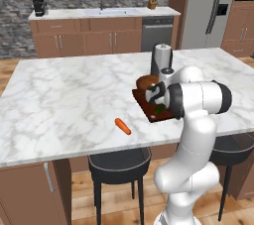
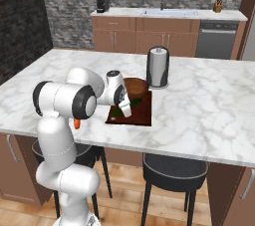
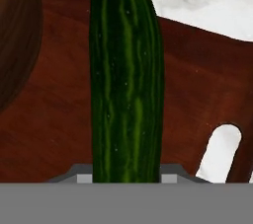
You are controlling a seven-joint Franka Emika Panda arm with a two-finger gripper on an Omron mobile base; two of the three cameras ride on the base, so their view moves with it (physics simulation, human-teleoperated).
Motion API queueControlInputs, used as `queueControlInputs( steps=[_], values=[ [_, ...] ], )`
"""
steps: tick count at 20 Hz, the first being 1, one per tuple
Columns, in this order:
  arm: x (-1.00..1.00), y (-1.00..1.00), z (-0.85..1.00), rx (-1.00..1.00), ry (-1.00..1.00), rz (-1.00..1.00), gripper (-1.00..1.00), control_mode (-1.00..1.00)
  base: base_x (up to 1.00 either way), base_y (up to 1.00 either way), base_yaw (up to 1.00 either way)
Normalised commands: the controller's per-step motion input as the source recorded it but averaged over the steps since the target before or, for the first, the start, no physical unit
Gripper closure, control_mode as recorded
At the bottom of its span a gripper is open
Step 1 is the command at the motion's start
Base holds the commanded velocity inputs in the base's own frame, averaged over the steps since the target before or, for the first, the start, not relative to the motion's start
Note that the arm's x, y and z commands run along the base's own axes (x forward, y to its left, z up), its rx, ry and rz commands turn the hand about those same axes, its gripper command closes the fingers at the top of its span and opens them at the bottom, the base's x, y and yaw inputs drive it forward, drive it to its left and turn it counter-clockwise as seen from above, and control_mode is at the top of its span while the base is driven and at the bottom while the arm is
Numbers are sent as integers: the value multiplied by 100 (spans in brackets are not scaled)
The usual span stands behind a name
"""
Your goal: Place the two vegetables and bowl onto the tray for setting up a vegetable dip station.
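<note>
1. The gripper (image 2: 125, 110) is closed on the cucumber (image 3: 126, 80). It holds the green cucumber by its sides, and the cucumber sticks out long and straight in the hand view.
2. The hand points down over the tray (image 2: 142, 113). The cucumber (image 2: 130, 104) sits low over the brown board, but I cannot tell if it touches the wood.
3. The arm (image 1: 198, 100) rises from the floor, bends at a big white elbow, and reaches forward over the near edge of the counter (image 1: 64, 100).
4. In the hand view the tray (image 3: 54, 114) is under the cucumber, with its handle slot (image 3: 221, 149) showing white marble through it.
5. The bowl (image 2: 135, 86) stands on the far part of the tray, close to the hand. Its round brown side (image 3: 15, 35) shows beside the cucumber.
6. The carrot (image 1: 122, 126) lies on the white counter, well to the left of the tray (image 1: 149, 105), near the front edge.
7. A paper towel roll (image 2: 157, 66) stands upright just past the bowl.
</note>
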Motion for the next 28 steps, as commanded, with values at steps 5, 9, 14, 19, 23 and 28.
queueControlInputs(
  steps=[5,9,14,19,23,28],
  values=[
    [5,0,-10,0,0,-6,100,-100,0,0,0],
    [-11,0,-12,0,0,-9,100,-100,0,0,0],
    [5,0,-8,0,-2,-6,100,-100,0,0,0],
    [13,1,-11,0,-7,-4,100,-100,0,0,0],
    [9,2,-19,0,-9,-3,100,-100,0,0,0],
    [0,3,-13,2,-2,-3,100,-100,0,0,0]
  ],
)
